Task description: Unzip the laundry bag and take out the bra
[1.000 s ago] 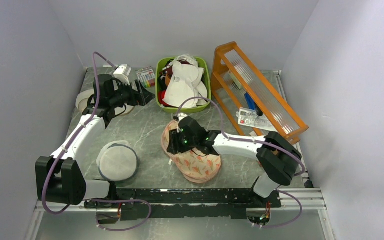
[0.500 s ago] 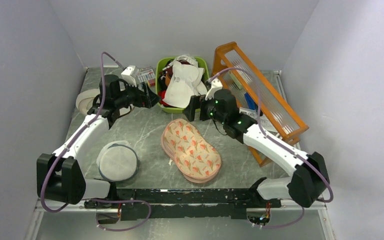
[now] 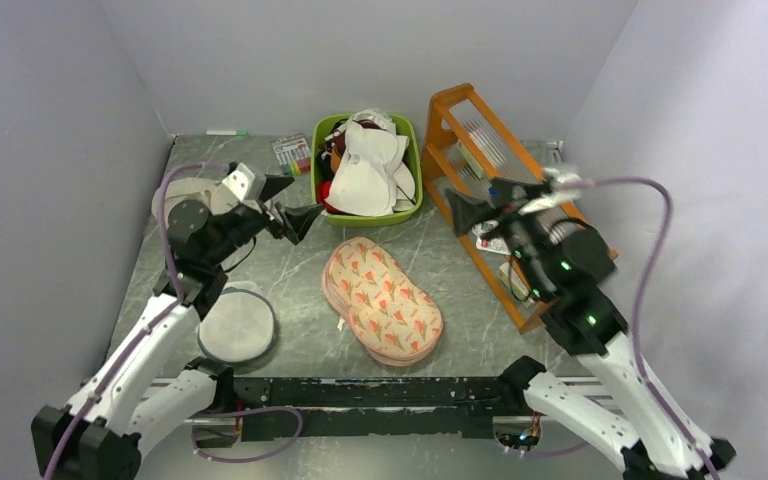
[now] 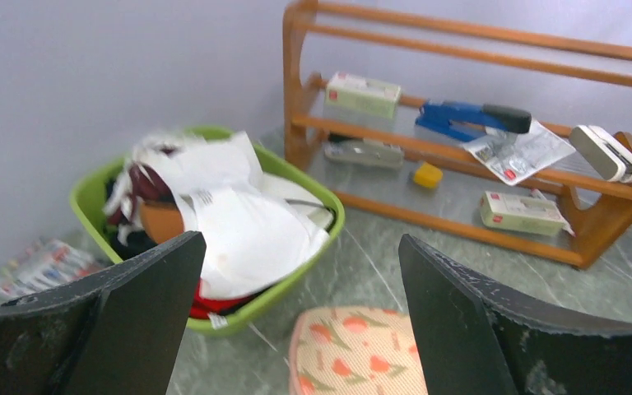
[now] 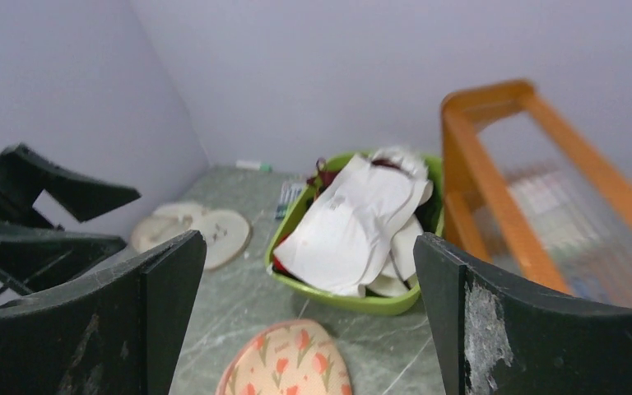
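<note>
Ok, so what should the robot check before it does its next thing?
1. Left gripper open and empty: ok.
2. Right gripper open and empty: ok.
3. Both grippers up and away from the laundry bag: ok.
4. Bag lying flat on the table with nothing on top of it: ok.
5. Bag's zip open: cannot tell, as its edge is too small to see.
6. Bra out of the bag, on the table by the left wall: ok.

The laundry bag (image 3: pixel 382 305) is peach with red flowers, basket (image 3: pixel 316 165) green, rack (image 3: pixel 447 100) orange.
</note>
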`<state>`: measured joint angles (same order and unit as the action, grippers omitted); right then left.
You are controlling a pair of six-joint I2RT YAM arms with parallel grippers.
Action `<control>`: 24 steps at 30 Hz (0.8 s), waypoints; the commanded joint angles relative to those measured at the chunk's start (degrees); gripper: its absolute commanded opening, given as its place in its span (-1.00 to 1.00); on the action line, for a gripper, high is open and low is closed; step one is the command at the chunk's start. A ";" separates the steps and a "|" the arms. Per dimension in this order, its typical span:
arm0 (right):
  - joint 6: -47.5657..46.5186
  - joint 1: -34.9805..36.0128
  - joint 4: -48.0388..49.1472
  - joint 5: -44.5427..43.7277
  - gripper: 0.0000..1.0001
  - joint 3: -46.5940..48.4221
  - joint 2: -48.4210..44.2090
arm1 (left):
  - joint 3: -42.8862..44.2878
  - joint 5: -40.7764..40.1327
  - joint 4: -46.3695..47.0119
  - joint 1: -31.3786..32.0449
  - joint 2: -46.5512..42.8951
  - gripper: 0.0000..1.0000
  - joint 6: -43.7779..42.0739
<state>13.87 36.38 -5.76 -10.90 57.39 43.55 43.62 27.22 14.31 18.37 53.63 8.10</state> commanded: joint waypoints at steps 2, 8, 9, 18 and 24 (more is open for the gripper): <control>-4.36 -0.23 0.44 -8.50 1.00 -3.71 -10.81 | -5.20 -3.39 13.15 0.70 -8.49 1.00 -6.45; -6.52 -0.25 -3.39 -11.28 1.00 -4.18 -15.25 | -10.02 -11.19 16.91 0.61 -17.43 0.99 -10.93; -6.18 -0.26 -3.84 -11.62 1.00 -4.25 -15.66 | -10.14 -12.71 16.59 0.61 -17.92 0.99 -11.52; -4.69 -0.24 -6.80 -13.67 1.00 -2.19 -14.14 | -8.24 -13.58 13.35 0.61 -16.63 0.94 -11.73; -3.81 -0.25 -7.33 -12.22 1.00 -1.39 -13.82 | -7.60 -14.40 12.10 0.53 -15.95 0.91 -11.81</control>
<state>9.50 36.34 -12.60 -23.55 54.74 30.46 34.11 14.50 26.50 18.87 37.65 -2.83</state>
